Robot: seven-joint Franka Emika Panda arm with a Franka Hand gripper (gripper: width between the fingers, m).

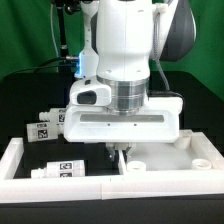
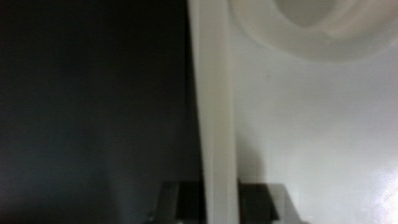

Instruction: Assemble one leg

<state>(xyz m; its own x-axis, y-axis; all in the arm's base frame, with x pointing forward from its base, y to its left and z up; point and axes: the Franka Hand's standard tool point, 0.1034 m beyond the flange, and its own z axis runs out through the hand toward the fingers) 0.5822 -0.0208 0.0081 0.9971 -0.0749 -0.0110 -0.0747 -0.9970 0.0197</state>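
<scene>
A white leg (image 1: 42, 127) with a black-and-white tag lies on the black table at the exterior view's left. Another leg (image 1: 60, 170) lies nearer the front. The large white square panel (image 1: 185, 150) with a raised rim lies at the right. My gripper (image 1: 120, 152) points straight down at the panel's left edge. In the wrist view the rim (image 2: 212, 100) runs between my dark fingers (image 2: 183, 200), which stand close on both sides of it. A round socket (image 2: 329, 15) shows in the panel's floor. No leg shows in the wrist view.
A thick white barrier (image 1: 18, 160) borders the table on the left and along the front (image 1: 110, 195). Dark table surface (image 2: 89, 100) lies beside the panel's rim. A blue light (image 1: 75, 68) glows behind the arm.
</scene>
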